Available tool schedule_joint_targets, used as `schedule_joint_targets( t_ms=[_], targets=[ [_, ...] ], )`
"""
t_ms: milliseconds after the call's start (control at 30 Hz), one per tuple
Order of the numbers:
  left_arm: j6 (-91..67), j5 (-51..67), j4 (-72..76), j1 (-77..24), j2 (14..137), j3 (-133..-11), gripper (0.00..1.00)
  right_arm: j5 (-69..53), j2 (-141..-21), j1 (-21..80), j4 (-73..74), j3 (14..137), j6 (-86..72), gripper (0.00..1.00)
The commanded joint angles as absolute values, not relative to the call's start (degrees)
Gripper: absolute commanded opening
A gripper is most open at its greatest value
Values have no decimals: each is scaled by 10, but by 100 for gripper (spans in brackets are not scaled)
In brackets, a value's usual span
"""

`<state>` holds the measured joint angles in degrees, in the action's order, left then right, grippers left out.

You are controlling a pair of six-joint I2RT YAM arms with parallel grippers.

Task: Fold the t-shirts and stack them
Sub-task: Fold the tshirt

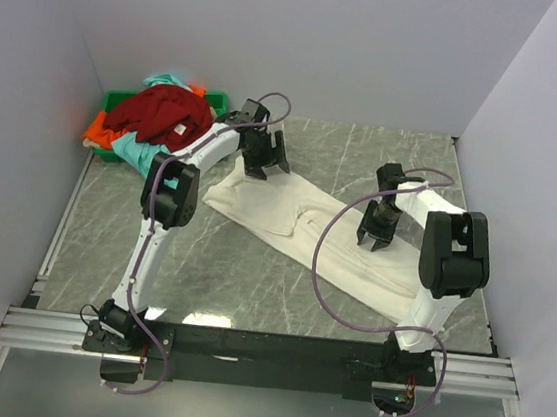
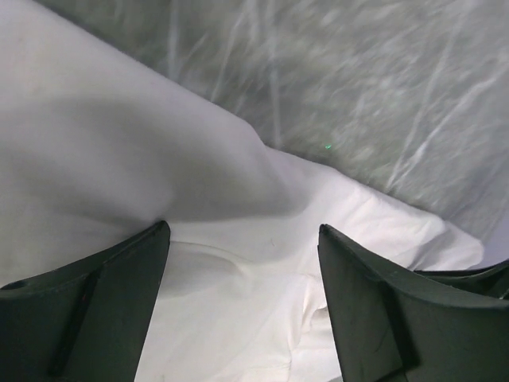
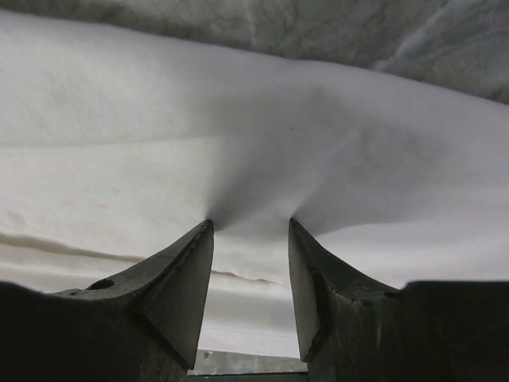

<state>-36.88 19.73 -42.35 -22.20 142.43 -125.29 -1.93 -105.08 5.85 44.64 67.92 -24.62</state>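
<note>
A cream-white t-shirt lies spread diagonally across the marble table. My left gripper stands at its far left end, jaws wide open. In the left wrist view the gripper has its tips down on the rumpled white cloth, with nothing between them. My right gripper is over the shirt's right half. In the right wrist view the gripper is partly open, its tips pressing into the cloth, which creases around them. The dark red t-shirt, a teal one and an orange one are heaped at the back left.
The heap sits in a green plastic bin in the back left corner. White walls close in the table on the left, back and right. A metal rail runs along the near edge by the arm bases.
</note>
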Motion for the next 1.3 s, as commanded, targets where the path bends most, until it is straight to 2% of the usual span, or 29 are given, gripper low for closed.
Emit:
schedule_joint_targets(
  t_ms=[0, 200, 367, 533, 733, 900, 1267],
  targets=[
    [-365, 212, -318, -222, 1479, -1253, 83, -9, -1016, 57, 474, 672, -254, 50],
    [-401, 251, -248, -222, 1444, -1261, 86, -16, -951, 56, 476, 667, -231, 50],
    [-433, 256, -204, -222, 1342, -1204, 88, -22, -935, 57, 466, 665, -208, 51],
    [-448, 230, -270, -223, 1277, -1159, 88, -38, -957, 56, 440, 658, -204, 51],
    [-460, 247, -283, -226, 1233, -1019, 88, -47, -994, 55, 425, 657, -203, 51],
    [-477, 291, -262, -227, 1247, -983, 87, -47, -1011, 55, 422, 653, -198, 51],
    [-456, 290, -293, -227, 1344, -1027, 87, -54, -1041, 56, 432, 650, -196, 51]
  ],
)
